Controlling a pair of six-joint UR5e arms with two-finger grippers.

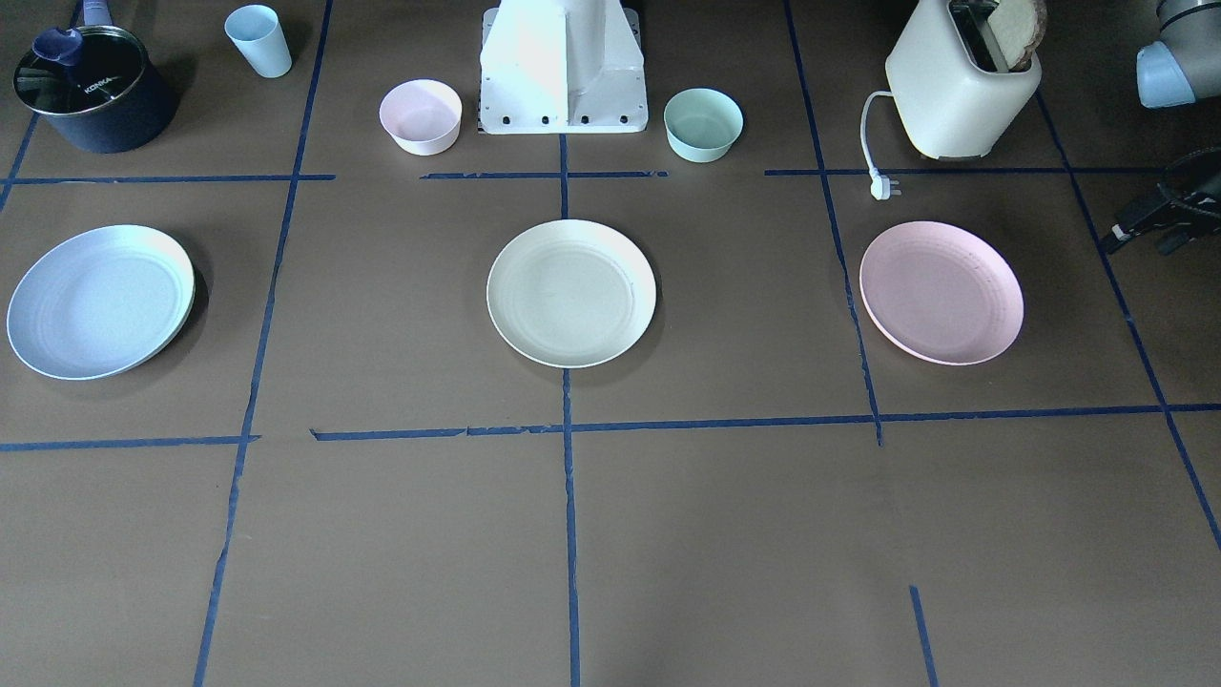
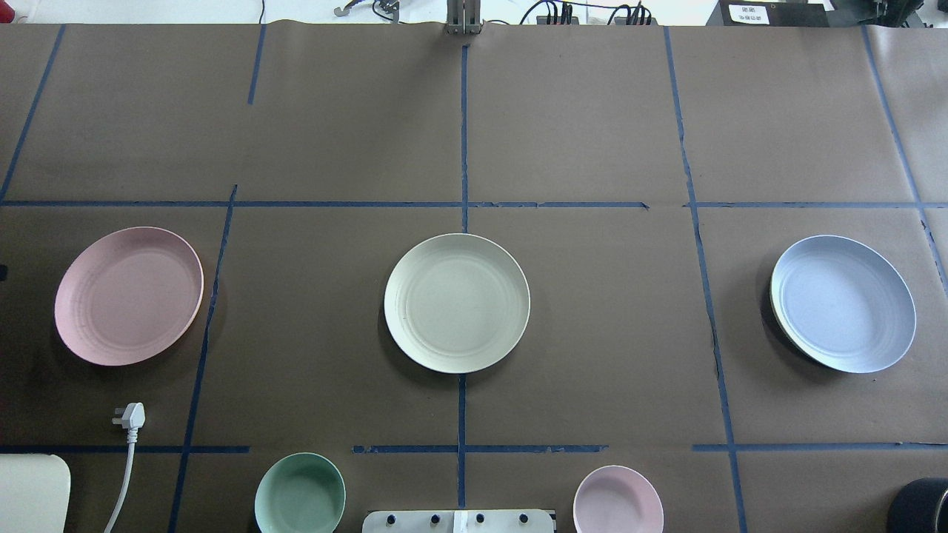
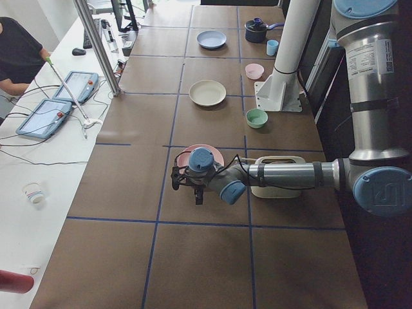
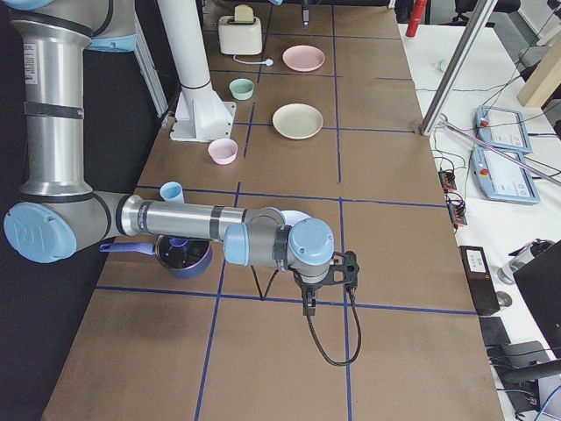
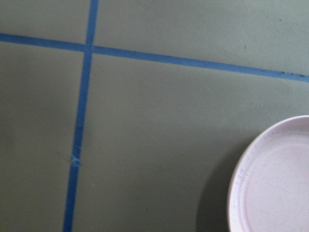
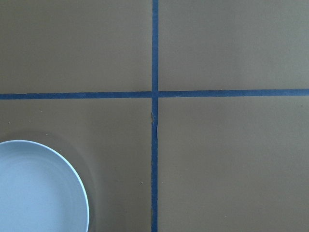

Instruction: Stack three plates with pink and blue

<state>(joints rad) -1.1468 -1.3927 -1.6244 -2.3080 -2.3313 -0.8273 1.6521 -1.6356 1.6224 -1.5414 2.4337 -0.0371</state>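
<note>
- The table (image 2: 592, 111), covered in brown paper with a blue tape grid, carries all three plates in one row, well apart from each other. Nothing is stacked yet.
- The left arm (image 3: 290, 174) stretches low over the table, with the left gripper (image 3: 185, 187) near the pink plate. That claw is released.
- The right arm (image 4: 184, 219) reaches out the same way, with the right gripper (image 4: 329, 282) near the blue plate. Its claw is released too, and it shows in the side view only.
- The cream plate (image 2: 457, 302) lies flat in the middle, on a tape line.
- The pink plate (image 2: 129, 295) lies flat on the robot's left, and its rim shows at the edge of the left wrist view.
- The blue plate (image 2: 843, 303) lies flat on the robot's right.
- My reading is that this is the opening step, the approach to a first plate.
- The next move likely calls for a pinch on the rim (a flat, shallow plate offers little else), then a carry to the cream plate and a centred set-down.
</note>
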